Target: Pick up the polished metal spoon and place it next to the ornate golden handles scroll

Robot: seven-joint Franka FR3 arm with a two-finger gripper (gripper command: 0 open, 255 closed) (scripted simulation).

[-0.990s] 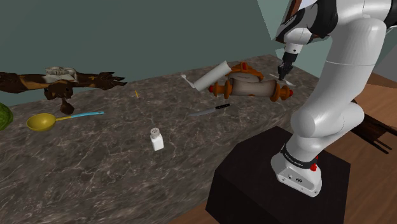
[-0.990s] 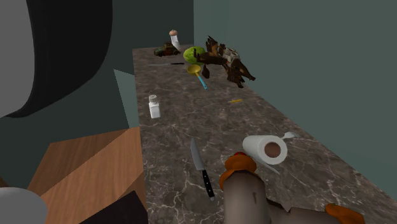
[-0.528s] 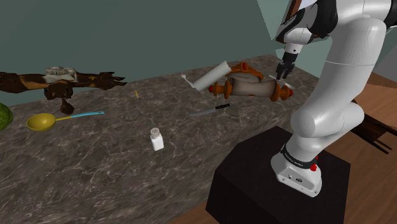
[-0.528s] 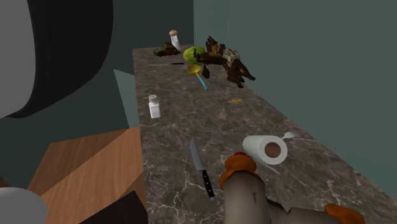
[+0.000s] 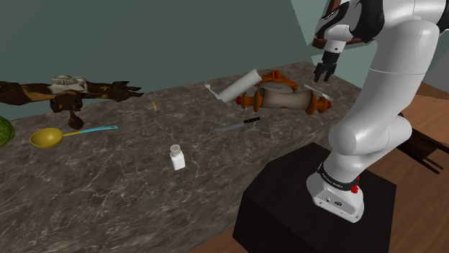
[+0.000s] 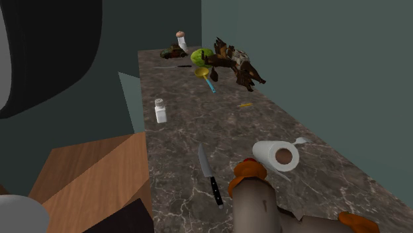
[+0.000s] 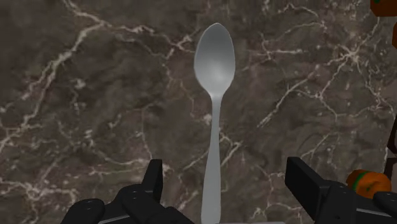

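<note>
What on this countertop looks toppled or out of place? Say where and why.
The paper towel roll lies on its side beside the scroll, rather than standing upright. Nothing looks spilled.

No legible text, labels, numbers anywhere.

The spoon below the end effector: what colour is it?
The silver-grey metal spoon is plain, with no pattern; it shows best in the wrist view.
</note>
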